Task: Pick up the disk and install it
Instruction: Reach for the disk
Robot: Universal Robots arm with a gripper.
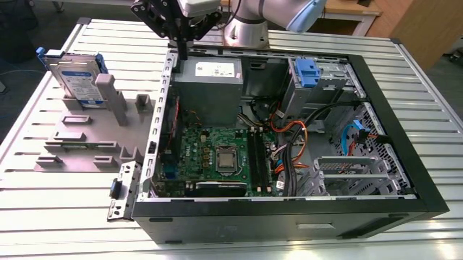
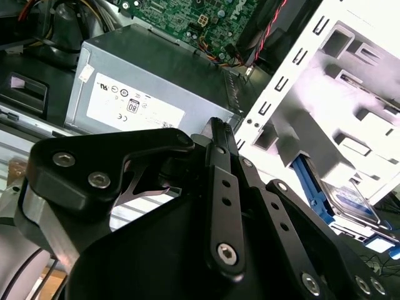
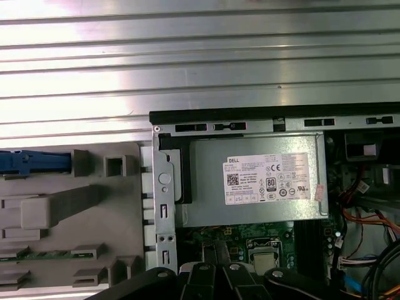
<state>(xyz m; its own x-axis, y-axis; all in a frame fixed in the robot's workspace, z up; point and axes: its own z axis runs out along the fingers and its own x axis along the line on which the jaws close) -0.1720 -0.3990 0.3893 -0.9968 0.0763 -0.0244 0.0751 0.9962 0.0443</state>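
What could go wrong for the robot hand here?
The gripper hangs right over the computer case's metal edge, beside the power supply; going lower it might bump them. The disk stands upright in the grey holder, so a crooked grab might tip or jam it.

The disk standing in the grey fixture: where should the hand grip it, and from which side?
Probably best near the free top edge of the disk, pinching across its two flat faces and coming down from above. It stands on edge in the grey fixture, which holds its lower part, and its top sticks up exposed.
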